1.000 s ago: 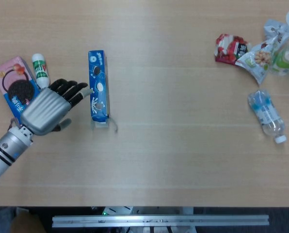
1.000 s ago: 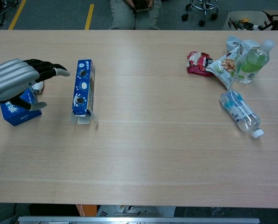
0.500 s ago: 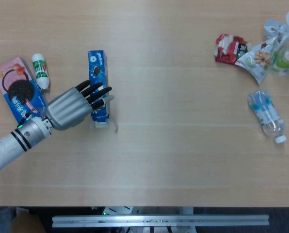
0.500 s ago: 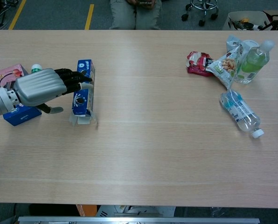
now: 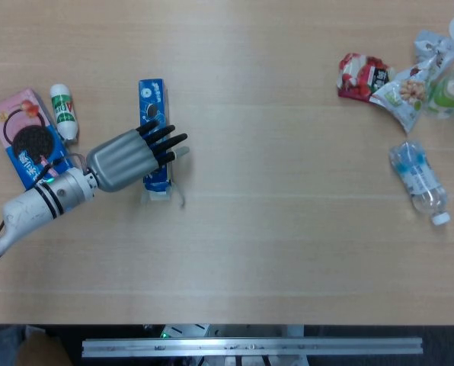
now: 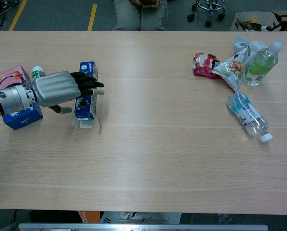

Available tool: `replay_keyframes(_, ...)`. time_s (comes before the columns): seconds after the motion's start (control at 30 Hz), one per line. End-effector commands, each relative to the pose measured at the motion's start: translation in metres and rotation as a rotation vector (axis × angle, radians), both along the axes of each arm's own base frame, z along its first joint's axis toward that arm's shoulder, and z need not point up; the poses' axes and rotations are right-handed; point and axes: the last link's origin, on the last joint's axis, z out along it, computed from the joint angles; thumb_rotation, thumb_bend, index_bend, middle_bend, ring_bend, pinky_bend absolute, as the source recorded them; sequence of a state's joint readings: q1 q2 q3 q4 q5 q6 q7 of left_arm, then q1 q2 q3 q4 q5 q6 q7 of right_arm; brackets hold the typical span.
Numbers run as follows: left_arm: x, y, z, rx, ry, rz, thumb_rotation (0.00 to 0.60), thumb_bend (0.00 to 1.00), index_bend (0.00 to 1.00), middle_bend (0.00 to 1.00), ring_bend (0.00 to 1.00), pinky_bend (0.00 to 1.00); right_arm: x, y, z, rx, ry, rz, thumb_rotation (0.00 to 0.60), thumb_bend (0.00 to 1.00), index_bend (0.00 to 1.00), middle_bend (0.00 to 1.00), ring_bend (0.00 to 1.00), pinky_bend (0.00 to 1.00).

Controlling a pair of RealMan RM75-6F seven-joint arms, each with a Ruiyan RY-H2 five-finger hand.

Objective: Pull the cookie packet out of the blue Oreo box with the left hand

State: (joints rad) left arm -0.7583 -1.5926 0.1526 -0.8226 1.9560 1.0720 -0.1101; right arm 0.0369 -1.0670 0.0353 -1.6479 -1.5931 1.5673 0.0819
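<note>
The blue Oreo box point(image 5: 152, 97) point(image 6: 88, 70) lies on its long narrow side at the left of the table. The flaps point(image 5: 164, 197) at its near end stand open, and no packet shows there. My left hand point(image 5: 124, 158) point(image 6: 57, 89) reaches in from the left over the middle of the box. Its dark fingers point(image 5: 164, 139) stretch straight across the box top and past its right face, and the thumb point(image 6: 60, 109) hangs low on the left side. The fingers are spread and not closed around the box. My right hand shows in neither view.
Left of the hand lie a pink-and-blue Oreo box point(image 5: 25, 133) point(image 6: 8, 79) and a small white bottle point(image 5: 63, 110). At the far right are a red snack packet point(image 5: 362, 76), a nut packet point(image 5: 406, 91), a green bottle point(image 6: 260, 65) and a water bottle on its side point(image 5: 419, 181).
My left hand has swung right from beside the pink box until its fingers lie over the blue box. The box has not moved.
</note>
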Motion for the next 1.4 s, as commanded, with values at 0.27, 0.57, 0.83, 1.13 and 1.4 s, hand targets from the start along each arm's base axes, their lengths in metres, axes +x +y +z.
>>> replay_keyframes(0.27, -0.002, 0.013, -0.010, 0.015, 0.066, 0.009, 0.600, 0.26, 0.04, 0.03, 0.06, 0.15, -0.003, 0.002, 0.002, -0.007, -0.002, -0.012, 0.600, 0.35, 0.41, 0.43, 0.40, 0.43)
replay_keyframes(0.57, -0.003, 0.016, -0.015, 0.055, 0.082, 0.034, 0.600, 0.26, 0.22, 0.10, 0.07, 0.15, -0.006, 0.004, 0.002, -0.007, -0.006, -0.018, 0.600, 0.35, 0.41, 0.43, 0.40, 0.43)
replay_keyframes(0.83, -0.003, 0.014, -0.015, 0.101, 0.077, 0.065, 0.600, 0.26, 0.34, 0.20, 0.11, 0.15, -0.008, 0.007, 0.004, -0.014, -0.012, -0.027, 0.600, 0.36, 0.41, 0.43, 0.40, 0.43)
replay_keyframes(1.13, 0.004, -0.002, -0.009, 0.123, 0.012, 0.197, 0.600, 0.26, 0.47, 0.30, 0.21, 0.16, -0.009, 0.007, 0.004, -0.017, -0.016, -0.022, 0.600, 0.35, 0.41, 0.43, 0.40, 0.43)
replay_keyframes(1.4, 0.015, -0.024, -0.008, 0.129, -0.047, 0.381, 0.600, 0.26, 0.49, 0.30, 0.21, 0.16, -0.010, 0.008, 0.005, -0.016, -0.022, -0.018, 0.600, 0.35, 0.41, 0.43, 0.40, 0.43)
